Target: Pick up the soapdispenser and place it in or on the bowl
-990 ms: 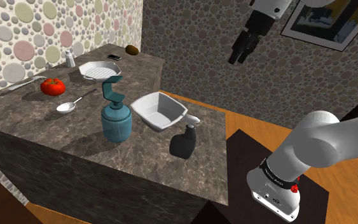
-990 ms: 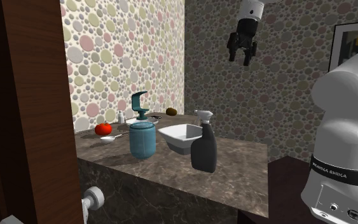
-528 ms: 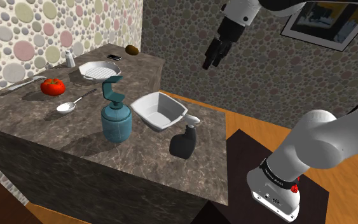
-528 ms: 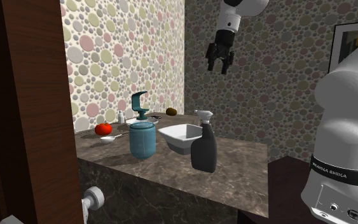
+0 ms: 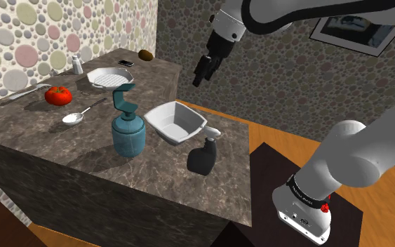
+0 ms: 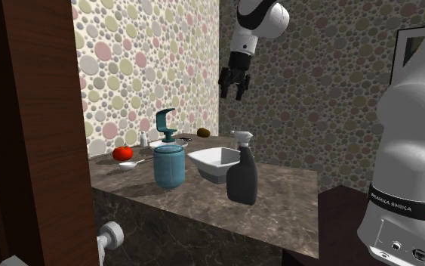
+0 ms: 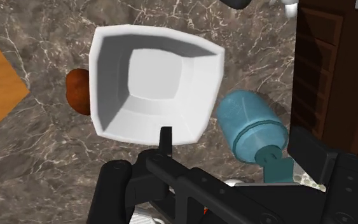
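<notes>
Since the earlier frames the arm has swung across toward the shoulder view's left and come lower, carrying the pincer (image 5: 198, 76) from the upper right corner to a spot in the air over the far side of the bench (image 5: 55, 144), while everything on the bench lies as it did. The pincer hangs well above the surface, pointing down; its two black fingers stand apart and nothing is between them. In the wrist view it looks straight down on the white square-sided bowl (image 7: 151, 83), with the soap dispenser just beside the bowl. The soap dispenser (image 5: 128, 135), a round teal-blue bottle with a darker pump head, stands upright on the bench near the front edge, just beside the bowl (image 5: 176, 121) on the shoulder view's left and apart from it. On the bowl's other side, toward the stand, stands a black spray bottle (image 5: 203, 157) with a pale trigger head. Farther along the bench, toward the spotted wall, lie a red tomato (image 5: 58, 95), a spoon (image 5: 76, 116) and a white dish (image 5: 109, 77); beyond those stand a small shaker (image 5: 77, 63) and a brown rounded thing (image 5: 146, 55) near the corner.
</notes>
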### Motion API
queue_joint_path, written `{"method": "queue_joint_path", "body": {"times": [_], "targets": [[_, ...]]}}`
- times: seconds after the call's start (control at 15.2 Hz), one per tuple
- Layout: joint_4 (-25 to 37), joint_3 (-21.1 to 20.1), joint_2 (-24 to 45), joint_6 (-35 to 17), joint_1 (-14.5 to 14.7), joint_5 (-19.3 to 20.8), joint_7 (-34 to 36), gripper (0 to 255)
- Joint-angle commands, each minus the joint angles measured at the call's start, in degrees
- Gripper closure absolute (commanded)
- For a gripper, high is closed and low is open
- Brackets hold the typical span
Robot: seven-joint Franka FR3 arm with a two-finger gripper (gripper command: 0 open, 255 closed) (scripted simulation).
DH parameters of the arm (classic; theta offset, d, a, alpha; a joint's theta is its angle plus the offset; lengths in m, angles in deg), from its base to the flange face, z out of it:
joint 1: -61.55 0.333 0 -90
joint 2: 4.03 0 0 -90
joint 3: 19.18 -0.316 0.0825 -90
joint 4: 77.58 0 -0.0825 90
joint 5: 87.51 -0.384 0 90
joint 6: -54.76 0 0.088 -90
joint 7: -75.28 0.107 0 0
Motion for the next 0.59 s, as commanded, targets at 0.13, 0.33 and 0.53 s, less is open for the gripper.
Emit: {"method": "queue_joint_path", "body": {"times": [0.13, 0.33, 0.53], "targets": [[3.0, -2.6, 6.6, -5.3, 1.5, 1.0, 0.1, 0], [5.9, -4.5, 11.9, -8.7, 2.4, 2.6, 0.6, 0], [9.3, -6.2, 17.4, -11.7, 3.4, 4.9, 1.4, 0]]}}
